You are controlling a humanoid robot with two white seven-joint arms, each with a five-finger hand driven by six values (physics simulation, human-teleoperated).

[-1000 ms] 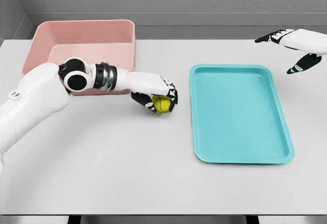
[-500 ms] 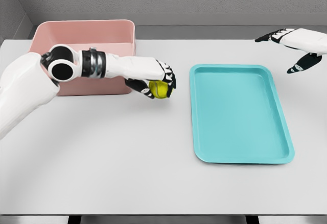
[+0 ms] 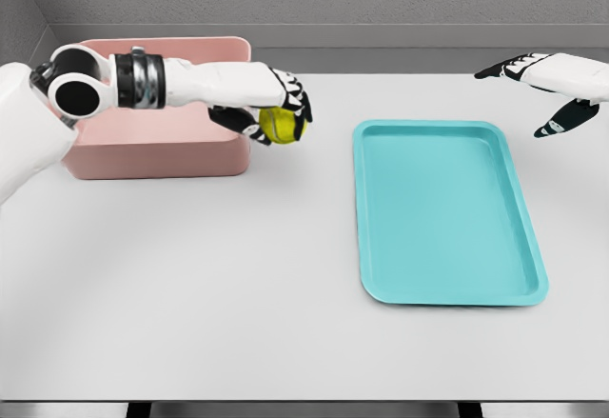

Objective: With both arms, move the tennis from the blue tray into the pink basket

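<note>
My left hand [image 3: 276, 111] is shut on the yellow-green tennis ball [image 3: 279, 125] and holds it in the air just right of the pink basket [image 3: 157, 156], near its right wall. The left arm stretches across the basket from the left edge. The blue tray [image 3: 447, 275] lies flat on the table to the right, with nothing in it. My right hand [image 3: 547, 89] hovers at the far right, beyond the tray's back right corner, its fingers spread and holding nothing.
The grey table [image 3: 209, 294] runs to a front edge at the bottom of the view. A grey wall stands behind the table's back edge.
My left hand has lifted the ball up and to the left, from the table beside the tray toward the basket's right wall. The right hand has stayed still.
</note>
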